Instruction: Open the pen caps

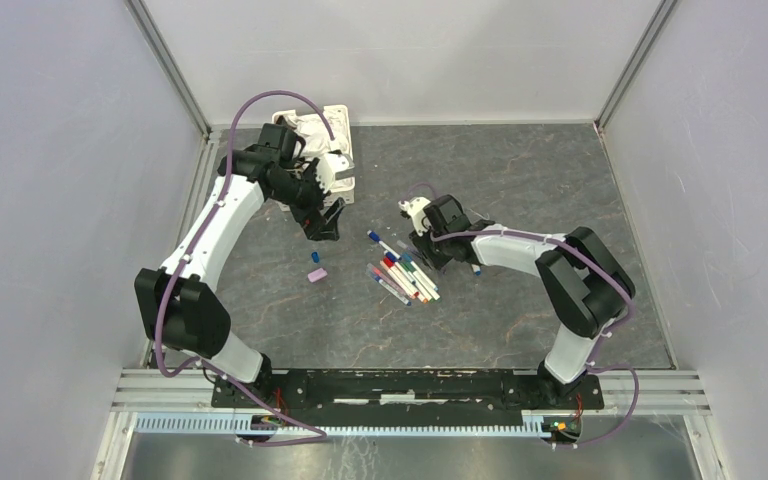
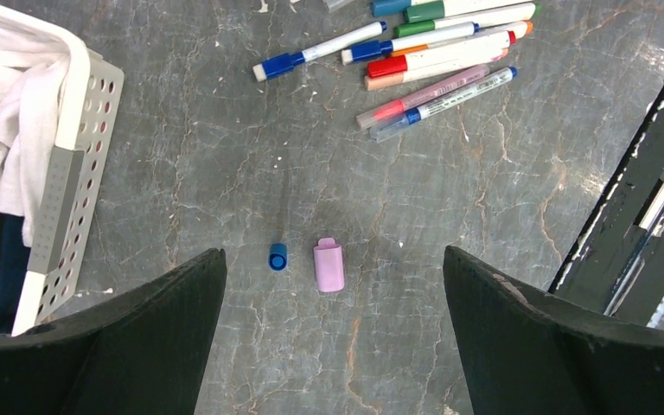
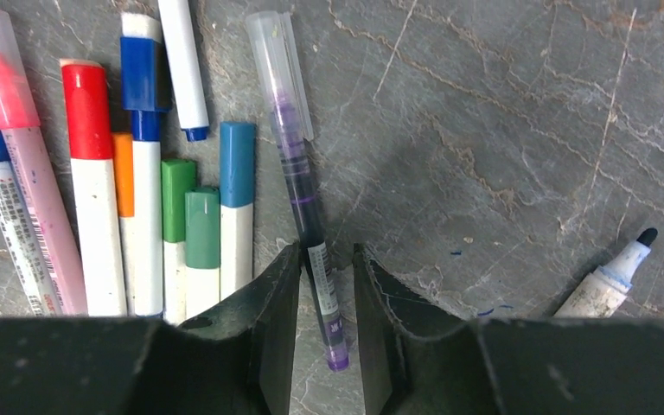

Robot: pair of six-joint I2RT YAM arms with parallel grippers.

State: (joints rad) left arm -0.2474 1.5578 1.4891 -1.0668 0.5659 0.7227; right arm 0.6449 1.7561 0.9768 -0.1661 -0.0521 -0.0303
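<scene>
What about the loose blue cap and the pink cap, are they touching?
Apart. The left wrist view shows the blue cap and pink cap side by side with bare table between them.

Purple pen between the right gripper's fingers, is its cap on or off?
On. In the right wrist view the clear cap covers the tip of the purple pen, and no bare nib shows.

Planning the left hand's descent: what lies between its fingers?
Left wrist view: a blue cap and a pink cap, side by side but apart, on the table between the fingers.
</scene>
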